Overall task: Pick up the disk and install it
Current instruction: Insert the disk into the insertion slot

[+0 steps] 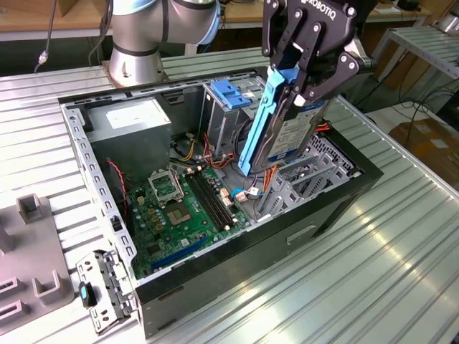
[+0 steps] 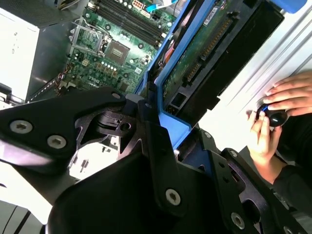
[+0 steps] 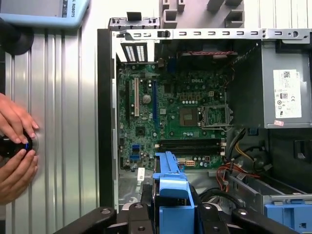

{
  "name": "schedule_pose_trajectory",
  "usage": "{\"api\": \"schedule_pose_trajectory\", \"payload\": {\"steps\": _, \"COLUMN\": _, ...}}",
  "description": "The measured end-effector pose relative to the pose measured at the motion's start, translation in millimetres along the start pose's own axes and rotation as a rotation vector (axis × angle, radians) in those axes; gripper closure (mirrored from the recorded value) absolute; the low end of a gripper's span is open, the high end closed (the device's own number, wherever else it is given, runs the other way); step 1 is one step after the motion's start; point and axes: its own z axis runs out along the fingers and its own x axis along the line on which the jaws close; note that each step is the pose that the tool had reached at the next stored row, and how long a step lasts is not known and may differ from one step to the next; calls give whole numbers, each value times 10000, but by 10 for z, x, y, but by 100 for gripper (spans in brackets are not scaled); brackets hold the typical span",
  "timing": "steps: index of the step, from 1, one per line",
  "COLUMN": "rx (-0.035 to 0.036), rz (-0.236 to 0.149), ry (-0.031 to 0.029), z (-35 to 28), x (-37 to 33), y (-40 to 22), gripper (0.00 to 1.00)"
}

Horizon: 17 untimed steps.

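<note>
Disk (image 1: 288,140), stiff, fairly heavy and shock-sensitive I judge, hangs pinched by its blue rail edges in my gripper (image 1: 295,84).

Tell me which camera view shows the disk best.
The exterior view: the disk hangs tilted in the gripper, label and blue rail both visible. The second wrist view shows its circuit-board side close up; the first wrist view, its blue frame end.
</note>
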Motion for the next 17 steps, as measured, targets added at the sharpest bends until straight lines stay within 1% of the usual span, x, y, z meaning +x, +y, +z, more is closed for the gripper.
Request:
{"api": "schedule_pose_trajectory", "payload": {"steps": 4, "rx": 2, "rz": 150, "ry": -3, "z": 26, "x": -1, "y": -67, "gripper": 63}}
{"api": "schedule_pose_trajectory", "payload": {"steps": 9, "rx": 3, "rz": 218, "ry": -4, "z": 45, "x": -1, "y": -162, "gripper": 63}}
{"api": "schedule_pose_trajectory", "payload": {"steps": 14, "rx": 3, "rz": 292, "ry": -6, "z": 70, "x": 10, "y": -241, "gripper": 63}}
{"api": "schedule_pose_trajectory", "payload": {"steps": 17, "rx": 4, "rz": 340, "ry": -8, "z": 100, "x": 23, "y": -334, "gripper": 63}}
